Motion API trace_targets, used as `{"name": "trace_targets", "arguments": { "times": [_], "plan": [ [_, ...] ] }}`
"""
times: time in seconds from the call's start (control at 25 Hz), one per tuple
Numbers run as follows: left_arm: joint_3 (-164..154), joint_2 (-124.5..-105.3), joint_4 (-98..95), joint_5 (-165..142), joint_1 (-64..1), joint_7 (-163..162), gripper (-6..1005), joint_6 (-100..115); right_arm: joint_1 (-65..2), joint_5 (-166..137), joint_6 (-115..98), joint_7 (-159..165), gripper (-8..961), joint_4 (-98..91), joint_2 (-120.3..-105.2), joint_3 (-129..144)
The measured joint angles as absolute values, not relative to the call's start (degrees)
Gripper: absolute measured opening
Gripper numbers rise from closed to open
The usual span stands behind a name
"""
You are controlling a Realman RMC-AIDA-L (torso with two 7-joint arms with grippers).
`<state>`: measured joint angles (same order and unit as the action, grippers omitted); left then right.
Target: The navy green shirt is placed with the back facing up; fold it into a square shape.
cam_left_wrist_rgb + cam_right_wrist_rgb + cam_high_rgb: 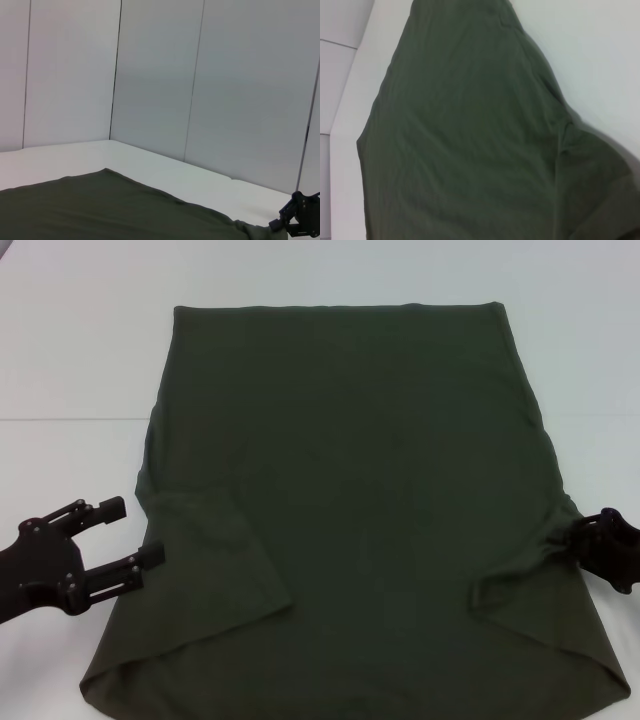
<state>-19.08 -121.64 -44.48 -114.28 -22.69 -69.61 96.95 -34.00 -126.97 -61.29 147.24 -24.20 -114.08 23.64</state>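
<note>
From the head camera, the shirt lies flat on the table, both sleeves folded in. The left gripper hovers spread beside its left edge; the right gripper pinches the right edge.

Left wrist: the shirt spreads over the table, the right gripper at its far side.

Right wrist: the shirt, table and wall panels show.

The left wrist view looked low across a white table toward grey wall panels split by thin dark vertical seams. The navy green shirt lay flat on the table, its smooth cloth filling the lower part of the picture, with one straight edge running to a corner at the far side. Farther off, the right gripper sat at the shirt's far edge, black and only partly in frame. The cloth rose in a small bunched fold right against it, touching its tip. Behind that gripper stood another wall panel and a dark seam.
</note>
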Motion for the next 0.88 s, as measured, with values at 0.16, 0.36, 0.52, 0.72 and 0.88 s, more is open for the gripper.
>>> {"name": "trace_targets", "arguments": {
  "times": [0.16,0.36,0.52,0.72,0.88],
  "plan": [
    [-19.1,-121.64,-44.5,-114.2,-22.7,-69.7,824,97.0,-34.1,-127.0,-61.4,146.7,286,-24.2,-114.1,23.6],
    [-19.1,-121.64,-44.5,-114.2,-22.6,-69.7,824,96.9,-34.3,-126.8,-62.3,145.6,135,-24.3,-114.17,23.6],
    [-19.1,-121.64,-44.3,-114.2,-22.6,-69.8,824,97.0,-34.7,-125.9,-63.2,144.3,65,-24.6,-114.31,23.3],
    [-19.1,-121.64,-44.3,-114.2,-22.6,-70.0,824,97.1,-35.1,-123.9,-63.8,142.6,46,-25.0,-114.62,23.6],
    [-19.1,-121.64,-44.3,-114.2,-22.5,-70.0,824,97.5,-36.0,-123.8,-63.6,141.8,47,-25.0,-114.64,23.6]
  ]
}}
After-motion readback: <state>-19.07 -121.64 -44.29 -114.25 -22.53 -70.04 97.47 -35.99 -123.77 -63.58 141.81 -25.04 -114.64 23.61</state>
